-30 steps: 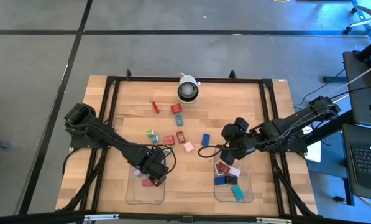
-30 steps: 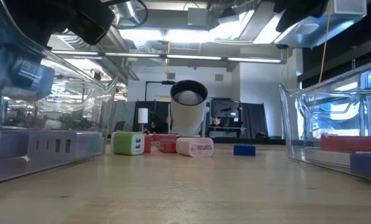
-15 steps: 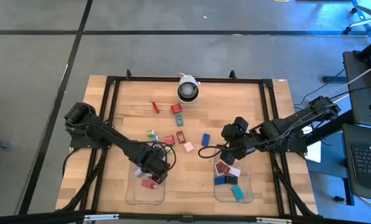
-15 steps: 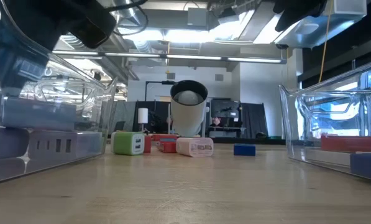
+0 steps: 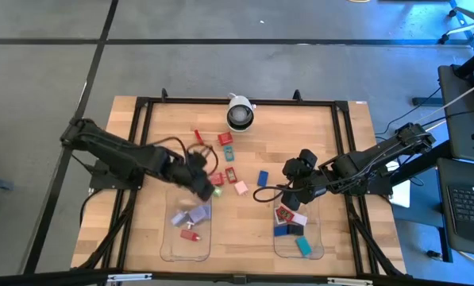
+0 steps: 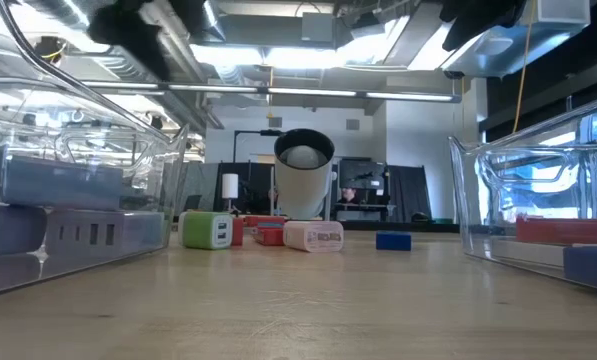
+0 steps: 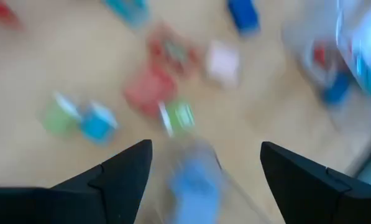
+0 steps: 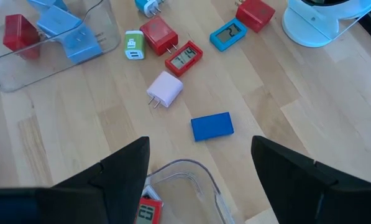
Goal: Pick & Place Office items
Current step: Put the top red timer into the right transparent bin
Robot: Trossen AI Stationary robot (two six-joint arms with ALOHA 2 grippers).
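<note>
Office items lie in three groups. Loose on the wooden table (image 5: 157, 127), between the two trays and the camera dome (image 5: 239, 116), we see a blue block (image 8: 212, 126), a pale pink charger (image 8: 165, 89), a red charger (image 8: 158, 33), a red clock-faced block (image 8: 184, 58), a teal clock-faced block (image 8: 227, 35), a green-and-white charger (image 8: 134, 45) and another red block (image 8: 255, 13). Some already sit in the left tray (image 5: 167, 238), among them a lilac piece (image 5: 198, 214) and a small red piece (image 5: 190, 235); others sit in the right tray (image 5: 316, 248), including blue, teal and red ones.

We judge these pieces to be light, rigid plastic with smooth, flat faces, so they should not deform but may skid or pivot on the wood if nudged off-centre. We would close on two opposite flat sides, across the shorter width, keeping clear of the metal prongs on the chargers. The closely packed pieces near the green-and-white charger leave little room for fingers; the blue block stands apart and looks easiest to take.

The left gripper (image 5: 198, 181) hangs above the loose cluster, jaws spread and empty. The right gripper (image 8: 201, 163) hovers at the far rim of the right tray, jaws likewise spread, holding nothing.
</note>
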